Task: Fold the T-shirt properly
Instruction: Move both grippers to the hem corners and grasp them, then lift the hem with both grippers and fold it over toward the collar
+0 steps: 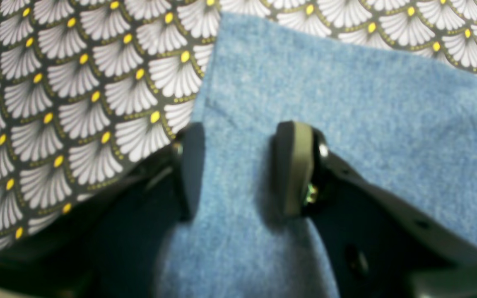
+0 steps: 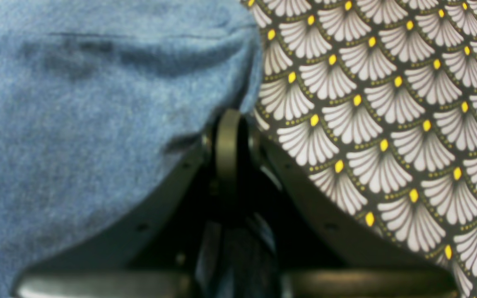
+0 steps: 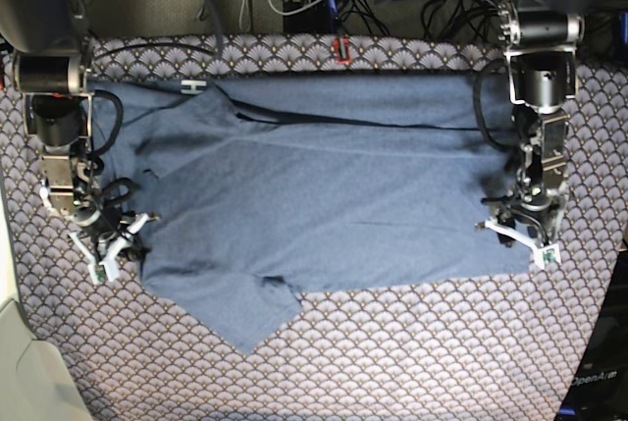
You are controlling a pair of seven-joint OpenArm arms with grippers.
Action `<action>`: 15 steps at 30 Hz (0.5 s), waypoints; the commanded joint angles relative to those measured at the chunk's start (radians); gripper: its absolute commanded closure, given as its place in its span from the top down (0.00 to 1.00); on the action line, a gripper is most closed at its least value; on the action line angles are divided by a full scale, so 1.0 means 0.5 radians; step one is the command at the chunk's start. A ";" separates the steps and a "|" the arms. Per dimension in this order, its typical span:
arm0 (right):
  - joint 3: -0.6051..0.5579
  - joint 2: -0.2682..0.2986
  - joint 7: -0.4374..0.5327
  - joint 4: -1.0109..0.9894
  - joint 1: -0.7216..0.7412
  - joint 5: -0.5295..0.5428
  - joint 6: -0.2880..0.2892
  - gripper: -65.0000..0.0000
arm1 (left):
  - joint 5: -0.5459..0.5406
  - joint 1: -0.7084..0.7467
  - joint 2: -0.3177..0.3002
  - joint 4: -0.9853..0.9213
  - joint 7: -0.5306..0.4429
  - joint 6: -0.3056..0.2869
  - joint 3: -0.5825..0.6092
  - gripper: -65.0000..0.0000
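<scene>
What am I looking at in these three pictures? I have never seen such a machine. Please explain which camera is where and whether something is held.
This is a robot with two arms at a table. The base view looks down on everything. A blue T-shirt lies spread on a patterned tablecloth. The other two pictures come from cameras on the wrists, just behind the grippers. The left gripper is open, with a shirt edge lying between its fingers, not pinched. The right gripper is shut at the shirt's edge; whether it has caught cloth is not clear.
</scene>
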 commanded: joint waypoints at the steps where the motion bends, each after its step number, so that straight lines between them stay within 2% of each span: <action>1: -0.008 0.006 -0.098 -0.001 0.019 -0.051 0.025 0.00 | -0.004 -0.055 -0.029 0.042 -0.041 -0.002 -0.009 0.43; 15: -0.011 0.018 -0.098 -0.001 0.019 -0.051 0.025 0.00 | -0.001 -0.110 -0.016 0.020 -0.044 0.001 -0.162 0.43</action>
